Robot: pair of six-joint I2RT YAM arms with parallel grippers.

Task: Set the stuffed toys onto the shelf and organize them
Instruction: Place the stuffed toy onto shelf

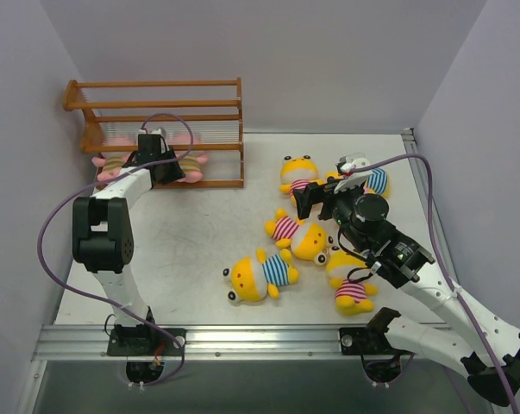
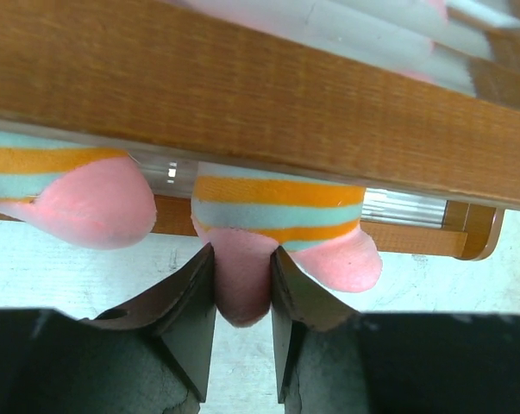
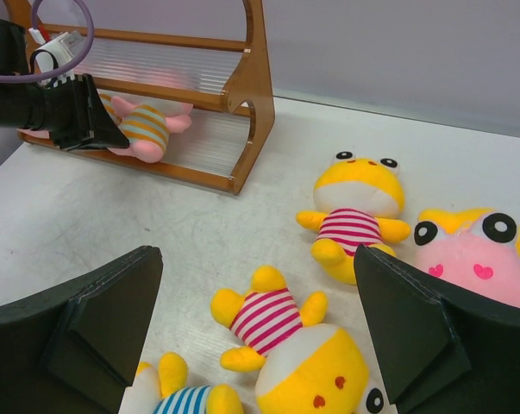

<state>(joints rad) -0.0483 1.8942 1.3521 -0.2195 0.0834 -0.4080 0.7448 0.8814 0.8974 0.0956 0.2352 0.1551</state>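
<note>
The left wrist view gives me what the overhead hides: my left tool [image 2: 242,252] is pinching one leg of a pink toy [image 2: 277,207] in a tan-striped shirt, and the leg touches both fingers. The toy lies on the lowest tier of the shelf [image 2: 242,86], just beside a second pink toy [image 2: 70,194]. The right wrist view shows my right tool [image 3: 258,259] spread wide and holding nothing, above the yellow toys [image 3: 268,319] on the table [image 3: 113,207]. It also shows a pink-faced toy [image 3: 475,254] that I cannot make out overhead
</note>
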